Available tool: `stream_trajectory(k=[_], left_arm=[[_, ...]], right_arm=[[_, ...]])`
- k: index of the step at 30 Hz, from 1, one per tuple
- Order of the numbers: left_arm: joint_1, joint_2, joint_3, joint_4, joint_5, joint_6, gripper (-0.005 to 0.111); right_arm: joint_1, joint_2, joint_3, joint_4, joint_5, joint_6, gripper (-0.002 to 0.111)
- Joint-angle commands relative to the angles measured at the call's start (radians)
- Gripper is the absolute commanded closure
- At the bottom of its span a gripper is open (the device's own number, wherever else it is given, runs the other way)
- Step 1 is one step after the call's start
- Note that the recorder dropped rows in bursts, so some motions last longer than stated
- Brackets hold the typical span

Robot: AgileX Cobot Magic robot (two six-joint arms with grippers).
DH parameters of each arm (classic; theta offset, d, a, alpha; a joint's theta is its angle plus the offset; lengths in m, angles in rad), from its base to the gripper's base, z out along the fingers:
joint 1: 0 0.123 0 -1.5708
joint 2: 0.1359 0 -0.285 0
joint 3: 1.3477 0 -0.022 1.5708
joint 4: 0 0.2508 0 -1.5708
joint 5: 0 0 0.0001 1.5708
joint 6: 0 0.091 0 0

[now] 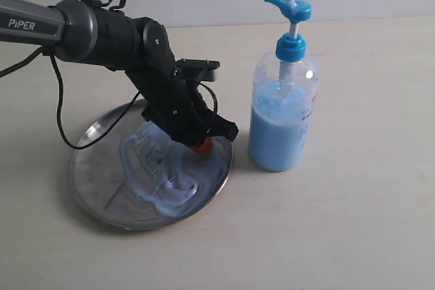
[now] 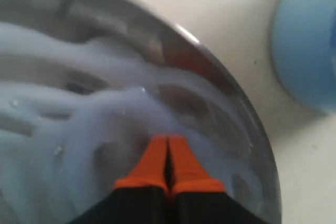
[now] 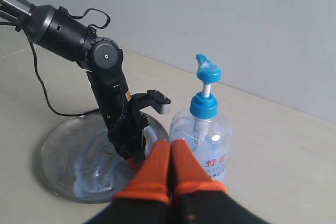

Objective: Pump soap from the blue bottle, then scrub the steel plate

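Scrubbing: left gripper (image 1: 202, 145), orange fingers pressed together and holding nothing, tips down in the soap (image 1: 166, 185) on the steel plate (image 1: 88, 168).
Plate: resting on the table (image 1: 353, 222), just beside the upright blue bottle (image 1: 281, 127).
Right gripper (image 3: 169, 156): fingers together, empty, held well back from the bottle.
Risk: pressure near the rim may tip the unheld plate or slide it into the bottle.

Ext high; L wrist close on plate (image 2: 181, 59); R wrist back; all share bottle (image 1: 282, 127).
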Motion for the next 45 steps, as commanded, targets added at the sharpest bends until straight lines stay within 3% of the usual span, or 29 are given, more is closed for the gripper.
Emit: stream_trajectory(k=[1,3,6,9,12,16,21,26,29,34,38,45], left_arm=[[-0.004,0.009,0.01,0.071,0.13,0.048,0.107],[-0.004,0.009,0.01,0.139,0.115,0.016,0.107],[-0.004,0.009,0.01,0.211,-0.015,-0.114,0.107],[-0.004,0.009,0.01,0.13,-0.091,-0.17,0.107],[-0.004,0.009,0.01,0.032,-0.05,-0.127,0.107],[-0.004,0.009,0.01,0.137,0.045,-0.035,0.107],[-0.001,0.009,0.01,0.301,0.0,-0.184,0.107],[-0.001,0.009,0.01,0.297,-0.088,-0.294,0.107],[-0.009,0.009,0.01,0.224,-0.089,-0.284,0.107],[-0.011,0.009,0.01,0.086,0.017,-0.085,0.107],[-0.011,0.009,0.01,0.104,0.09,-0.018,0.107],[-0.011,0.009,0.01,0.099,-0.02,-0.069,0.107]], right_arm=[[0.0,-0.004,0.005,0.01,-0.009,0.005,0.108],[0.0,-0.004,0.005,0.01,-0.009,0.005,0.108],[0.0,-0.004,0.005,0.005,-0.009,0.005,0.108],[0.0,-0.004,0.005,0.006,-0.006,0.005,0.108],[0.0,-0.004,0.005,0.006,-0.006,0.005,0.108],[0.0,-0.004,0.005,0.007,-0.006,0.005,0.108],[0.0,-0.004,0.005,0.007,-0.006,0.005,0.108],[0.0,-0.004,0.005,0.007,-0.006,0.005,0.108],[0.0,-0.004,0.005,0.007,-0.006,0.005,0.108],[0.0,-0.004,0.005,0.012,-0.006,0.005,0.108],[0.0,-0.004,0.005,0.012,-0.006,0.005,0.108],[0.0,-0.004,0.005,0.012,-0.006,0.005,0.108]])
